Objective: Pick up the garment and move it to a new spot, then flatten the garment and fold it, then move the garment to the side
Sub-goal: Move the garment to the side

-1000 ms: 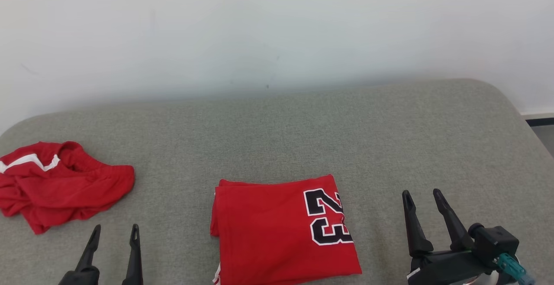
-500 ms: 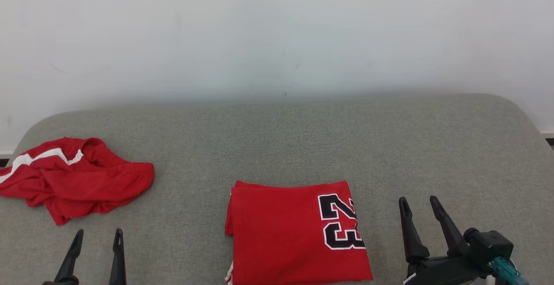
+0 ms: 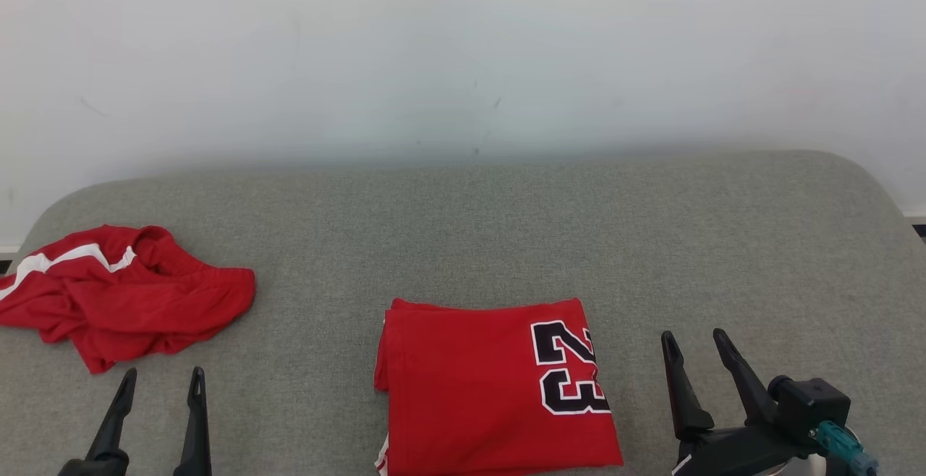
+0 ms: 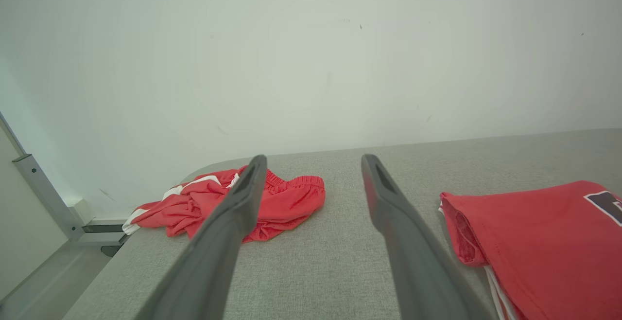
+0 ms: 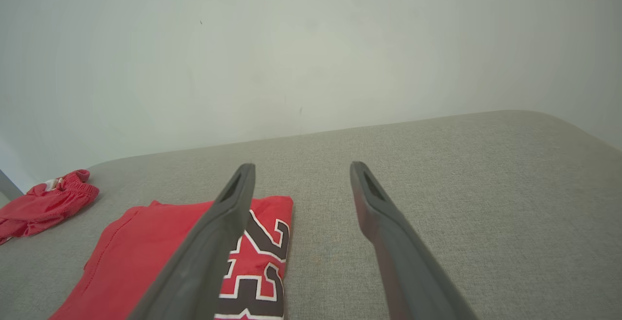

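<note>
A crumpled red garment (image 3: 123, 302) with a white stripe lies in a heap at the left end of the grey padded table (image 3: 506, 230). A red garment (image 3: 477, 382) bearing a black "23" lies folded flat at the near middle. My left gripper (image 3: 163, 375) stands open just in front of the crumpled heap, touching nothing. My right gripper (image 3: 692, 336) stands open right of the folded garment, apart from it. In the left wrist view the open left gripper (image 4: 315, 160) points between the heap (image 4: 286, 198) and the folded garment (image 4: 534, 242). In the right wrist view the right gripper (image 5: 303, 167) hangs open over the folded garment's (image 5: 146, 257) right edge.
A white wall (image 3: 463, 49) rises straight behind the table. The table's corners are rounded, and its right end (image 3: 875, 194) drops to the floor. In the left wrist view a metal post (image 4: 43, 193) and the floor lie beyond the table's left end.
The head camera has shifted, so the whole picture sits further right than a second ago. Both garments lie as they did. Both grippers stay open and empty.
</note>
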